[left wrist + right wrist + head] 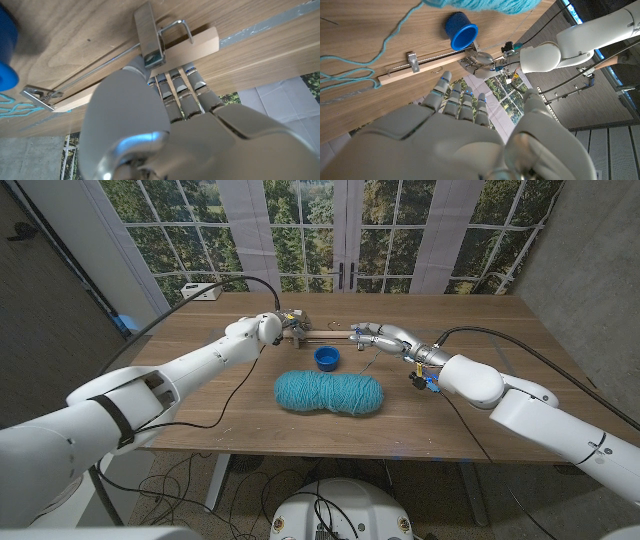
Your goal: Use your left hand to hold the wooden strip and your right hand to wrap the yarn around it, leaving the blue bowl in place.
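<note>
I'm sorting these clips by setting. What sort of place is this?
Probably an indoor robot test room, not a home: a plain wooden table, cables trailing over it, and a forest-window backdrop behind.

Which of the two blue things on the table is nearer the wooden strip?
The small blue bowl, just in front of the wooden strip. The turquoise yarn skein lies further toward the robot.

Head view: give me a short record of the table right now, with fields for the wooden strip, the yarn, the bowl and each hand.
wooden strip: lies on the table behind the bowl, metal clips on it
yarn: teal skein, nearer the robot than the bowl; a loose strand runs by the strip
blue bowl: between skein and strip
left hand: at the strip's left end
right hand: open, by the strip's right end
</note>
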